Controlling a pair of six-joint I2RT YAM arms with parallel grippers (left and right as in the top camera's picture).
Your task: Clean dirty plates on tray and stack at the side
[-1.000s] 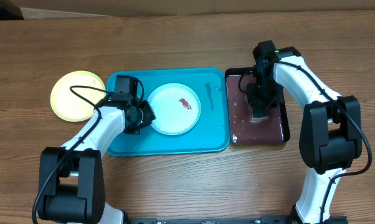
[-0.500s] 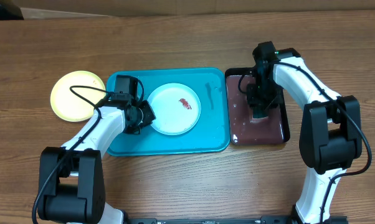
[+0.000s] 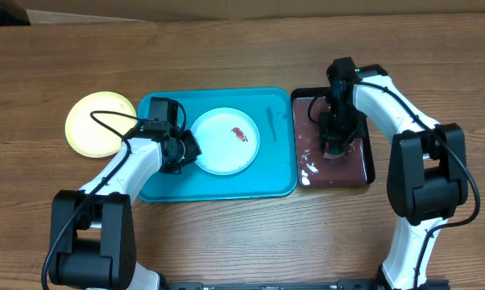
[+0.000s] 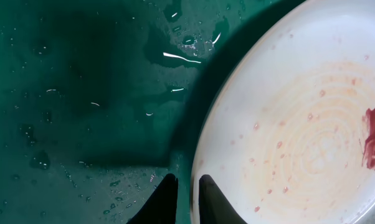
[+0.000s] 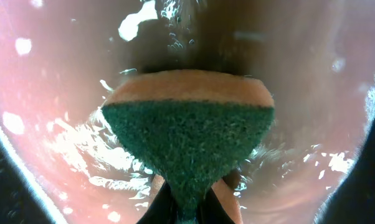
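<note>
Right fingers (image 5: pixel 164 210) pinch sponge (image 5: pixel 187 137); arm angled down into black tray (image 3: pixel 372 165).

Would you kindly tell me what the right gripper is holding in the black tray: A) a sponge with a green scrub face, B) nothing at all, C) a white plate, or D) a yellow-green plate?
A: the right wrist view shows the right gripper pinching a sponge with a green scrub face, inside the black tray.

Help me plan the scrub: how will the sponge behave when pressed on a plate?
Probably soft and squashy: the sponge pinches to a narrow waist in the right gripper. Likely waterlogged and drippy, since it sits in reddish water. Its green face looks rough, so it should grip.
</note>
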